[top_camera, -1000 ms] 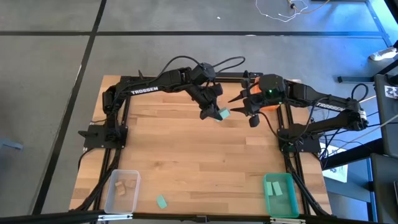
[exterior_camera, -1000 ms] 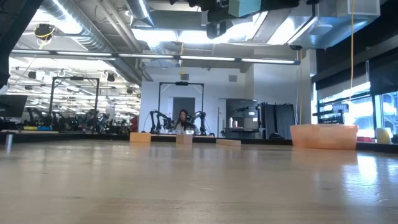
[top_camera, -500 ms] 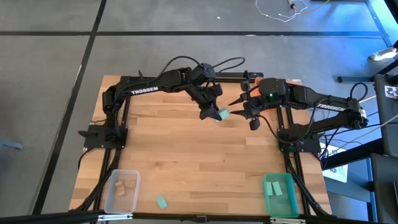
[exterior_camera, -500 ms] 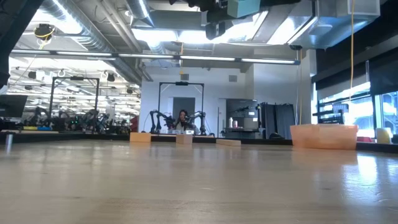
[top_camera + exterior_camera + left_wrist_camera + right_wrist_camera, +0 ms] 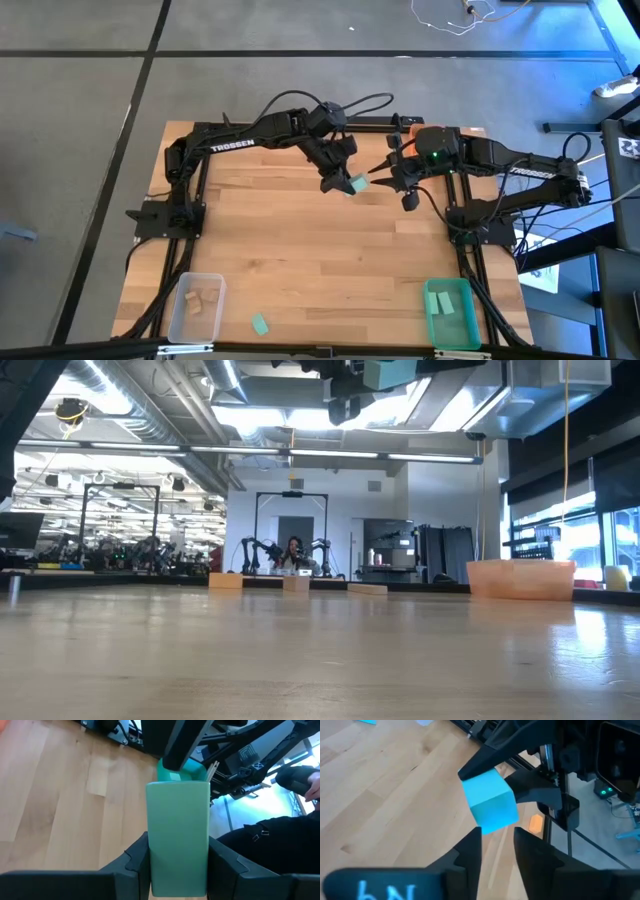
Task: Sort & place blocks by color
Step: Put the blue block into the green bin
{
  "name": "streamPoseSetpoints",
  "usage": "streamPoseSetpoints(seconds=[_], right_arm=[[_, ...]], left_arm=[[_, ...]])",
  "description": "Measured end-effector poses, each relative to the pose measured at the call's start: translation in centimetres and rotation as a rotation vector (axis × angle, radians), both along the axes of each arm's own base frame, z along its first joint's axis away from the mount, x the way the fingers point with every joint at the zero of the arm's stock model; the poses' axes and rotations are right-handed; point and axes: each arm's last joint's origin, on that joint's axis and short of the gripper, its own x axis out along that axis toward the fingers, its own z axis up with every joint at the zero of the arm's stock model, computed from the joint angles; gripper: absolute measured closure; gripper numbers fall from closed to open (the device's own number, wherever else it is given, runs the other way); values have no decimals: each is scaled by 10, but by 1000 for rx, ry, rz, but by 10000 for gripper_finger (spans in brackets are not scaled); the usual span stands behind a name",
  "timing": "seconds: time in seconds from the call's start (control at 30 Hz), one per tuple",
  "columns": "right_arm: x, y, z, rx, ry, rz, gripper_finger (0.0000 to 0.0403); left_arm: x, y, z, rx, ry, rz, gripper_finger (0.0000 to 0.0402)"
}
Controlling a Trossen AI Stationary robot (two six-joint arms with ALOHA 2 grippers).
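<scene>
Left gripper [image 5: 345, 184]: my fingers squeeze a teal block [image 5: 356, 184] above the bench [image 5: 300, 240]
Right gripper [image 5: 385, 170]: fingers apart beside it

Robotics lab, open-plan industrial hall. Exposed silver ceiling ducts [image 5: 150, 405] and long fluorescent strip lights [image 5: 300, 452] run overhead. Grey concrete floor [image 5: 80, 100] with dark seam lines surrounds the light wooden butcher-block table [image 5: 300, 250], which sits in a black metal frame. Beyond the table, a second pair of dark robot arms on a black frame rig [image 5: 292, 545], with a seated person [image 5: 294, 552] between them. Rows of more equipment along the far wall; large windows on one side.
</scene>
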Motion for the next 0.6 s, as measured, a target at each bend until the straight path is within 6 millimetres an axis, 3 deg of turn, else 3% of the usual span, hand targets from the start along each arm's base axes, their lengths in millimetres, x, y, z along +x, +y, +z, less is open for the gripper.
streamPoseSetpoints(seconds=[0.37, 0.6], right_arm=[[0, 0, 1, 11, -8, -2, 187], [2, 4, 2, 64, -32, 134, 171]], left_arm=[[0, 0, 0, -6, 7, 3, 278], [0, 0, 0, -7, 7, 4, 278]])
